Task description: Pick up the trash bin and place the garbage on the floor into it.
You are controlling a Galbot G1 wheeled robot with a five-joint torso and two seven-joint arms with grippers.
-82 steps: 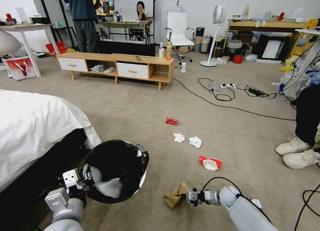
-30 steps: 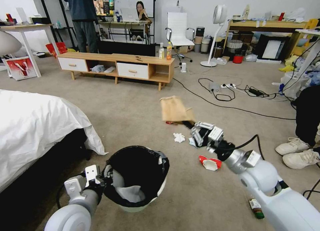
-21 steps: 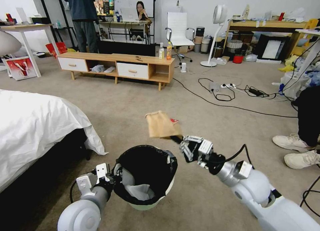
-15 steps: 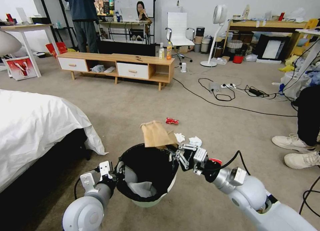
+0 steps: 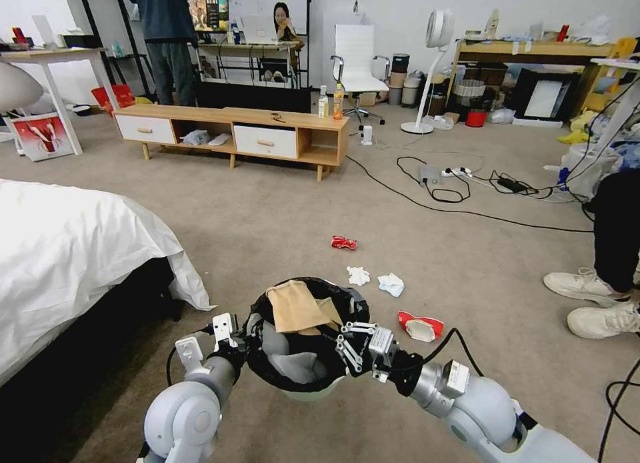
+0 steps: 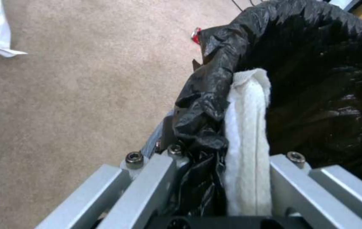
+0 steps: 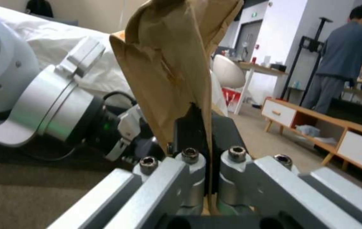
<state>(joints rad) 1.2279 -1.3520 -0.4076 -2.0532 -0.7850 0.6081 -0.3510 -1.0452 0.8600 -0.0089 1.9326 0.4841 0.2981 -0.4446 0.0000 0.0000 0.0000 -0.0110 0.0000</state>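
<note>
The white trash bin (image 5: 303,393) with its black liner is held off the floor, tilted, by my left gripper (image 5: 248,335), which is shut on its rim. The left wrist view shows the white rim (image 6: 249,127) and black bag (image 6: 316,63) pinched in my left gripper (image 6: 219,165). My right gripper (image 5: 341,346) is shut on the crumpled brown paper bag (image 5: 293,307), which lies over the bin's mouth. In the right wrist view my right gripper (image 7: 208,159) clamps the bag (image 7: 177,63). On the carpet lie a crushed red can (image 5: 344,243), two tissue wads (image 5: 358,275) (image 5: 391,284) and a red-white cup (image 5: 420,327).
A bed with a white sheet (image 5: 67,249) stands close on the left. A low wooden cabinet (image 5: 233,133) is farther ahead, and black cables (image 5: 453,196) run across the carpet at the right. A person's white shoes (image 5: 593,303) stand at the right edge.
The right gripper lifted the brown bag off the floor, swung it left and brought it over the bin's mouth. The left arm brought the bin to the right.
</note>
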